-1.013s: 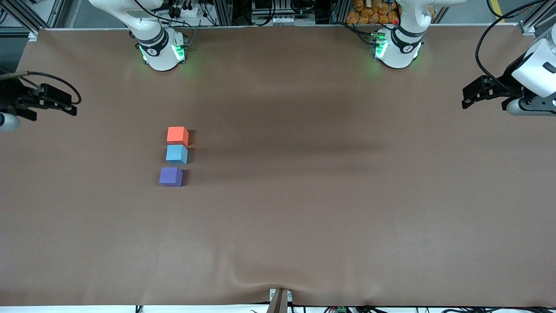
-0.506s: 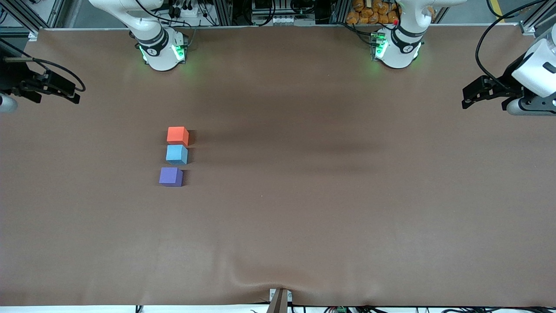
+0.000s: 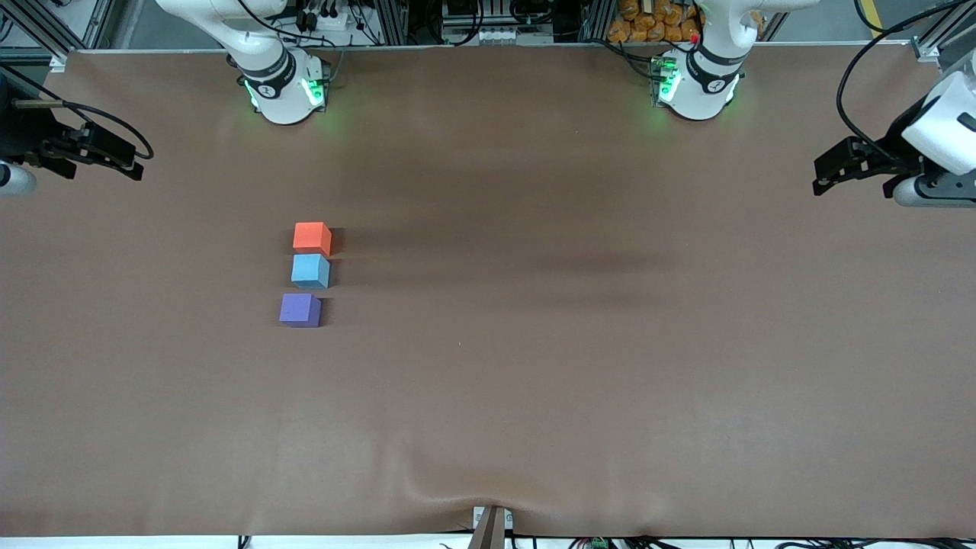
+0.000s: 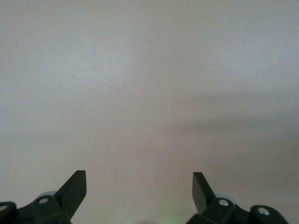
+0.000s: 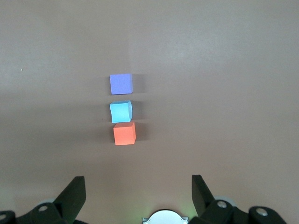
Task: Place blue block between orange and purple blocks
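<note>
Three cubes in a short row on the brown table [image 3: 534, 381], toward the right arm's end. The blue block [image 3: 310, 271] sits between the orange block [image 3: 312, 237], at its 12 o'clock in the front view, and the purple block [image 3: 300, 309], at its 6 o'clock; it lies closer to the orange one. The placement looks complete. The right gripper [image 5: 138, 198] hangs high at the table's edge, fingers spread wide and empty, probably parked clear of the row. The left gripper [image 4: 139, 192] waits over bare table at its own end, likewise wide open and empty.
</note>
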Controlling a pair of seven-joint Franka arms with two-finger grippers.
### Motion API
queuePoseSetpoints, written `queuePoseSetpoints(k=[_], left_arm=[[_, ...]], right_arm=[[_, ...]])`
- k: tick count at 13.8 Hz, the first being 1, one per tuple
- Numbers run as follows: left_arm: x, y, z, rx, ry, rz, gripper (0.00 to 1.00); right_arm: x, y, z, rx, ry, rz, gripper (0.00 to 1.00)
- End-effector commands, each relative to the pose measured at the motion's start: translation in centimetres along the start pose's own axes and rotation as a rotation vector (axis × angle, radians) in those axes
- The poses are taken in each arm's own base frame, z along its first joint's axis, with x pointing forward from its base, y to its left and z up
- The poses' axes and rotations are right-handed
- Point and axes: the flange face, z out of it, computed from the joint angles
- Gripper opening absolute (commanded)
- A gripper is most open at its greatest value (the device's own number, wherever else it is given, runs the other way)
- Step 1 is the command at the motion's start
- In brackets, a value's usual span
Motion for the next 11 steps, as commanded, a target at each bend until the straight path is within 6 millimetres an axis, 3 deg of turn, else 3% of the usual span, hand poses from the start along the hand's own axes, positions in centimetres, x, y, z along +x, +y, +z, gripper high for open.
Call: queuePoseSetpoints(k=[1,11], left_arm=[[1.21,-0.28,-0.67,0.01,0.009,-0.006,1.0],[1.45,-0.69,0.04,0.009,-0.005,-0.008,1.0]], right_arm=[[-0.72,0.16,-0.18,-0.017,0.009,0.008,1.0],[-0.65,0.38,-0.11,-0.007,0.007,0.01,1.0]])
